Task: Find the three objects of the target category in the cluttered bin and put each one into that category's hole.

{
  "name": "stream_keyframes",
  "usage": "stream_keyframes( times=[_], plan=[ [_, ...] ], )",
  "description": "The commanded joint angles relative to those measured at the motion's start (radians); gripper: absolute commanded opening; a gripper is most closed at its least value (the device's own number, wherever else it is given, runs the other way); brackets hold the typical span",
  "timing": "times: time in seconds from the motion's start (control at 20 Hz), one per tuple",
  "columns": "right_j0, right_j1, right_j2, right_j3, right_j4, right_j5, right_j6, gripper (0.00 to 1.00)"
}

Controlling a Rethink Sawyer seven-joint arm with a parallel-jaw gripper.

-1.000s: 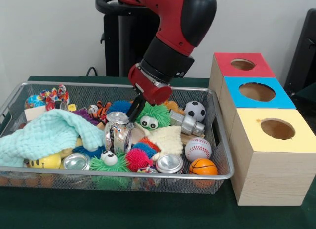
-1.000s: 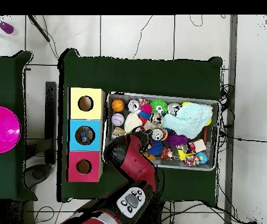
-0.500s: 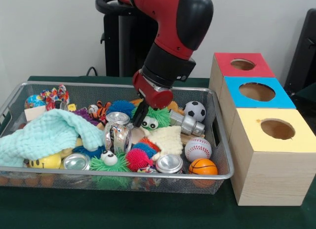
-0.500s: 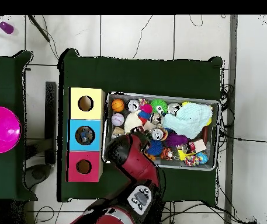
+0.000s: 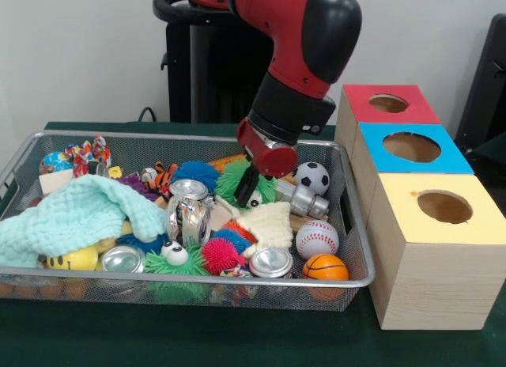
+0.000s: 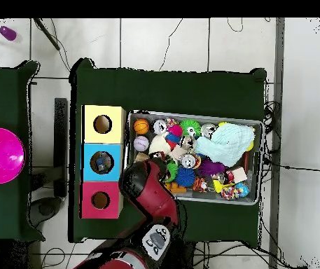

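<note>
The wire mesh bin (image 5: pixel 190 281) holds a heap of toys. My gripper (image 5: pixel 250 194) hangs low over the bin's middle right, right above a green fuzzy toy with eyes (image 5: pixel 234 179) and beside a silver metal piece (image 5: pixel 300 198). A soccer ball (image 5: pixel 311 177), a baseball (image 5: pixel 317 239) and a basketball (image 5: pixel 325 267) lie at the bin's right end. A shiny can (image 5: pixel 188 213) stands left of the gripper. Two more cans (image 5: pixel 271 263) (image 5: pixel 122 259) lie near the front rim. In the overhead view the red arm (image 6: pixel 148 185) hides the gripper.
Three wooden boxes with round holes stand right of the bin: red top (image 5: pixel 387 104), blue top (image 5: pixel 411 148), yellow top (image 5: pixel 443 207). A pale green cloth (image 5: pixel 75 217) covers the bin's left part. A pink dish (image 6: pixel 1 155) sits on a side table.
The gripper has moved to the right, from beside the upright can to over the green fuzzy toy. That toy has turned a little; the other toys lie as before.
</note>
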Motion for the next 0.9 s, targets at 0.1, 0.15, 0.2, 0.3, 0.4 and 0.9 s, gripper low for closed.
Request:
stream_keyframes(
  times=[0.1,0.15,0.2,0.3,0.4,0.9],
  plan=[
    [0.082,0.045,0.072,-0.028,0.162,0.110,0.334,0.00],
    [0.094,0.050,0.062,-0.032,0.174,0.121,0.335,0.00],
    [0.111,0.059,0.039,-0.038,0.181,0.145,0.333,0.00],
    [0.138,0.077,-0.009,-0.053,0.178,0.198,0.323,0.00],
    [0.160,0.093,-0.056,-0.064,0.159,0.247,0.314,0.00],
    [0.144,0.069,-0.089,-0.035,0.061,0.267,0.219,1.00]
  ],
)
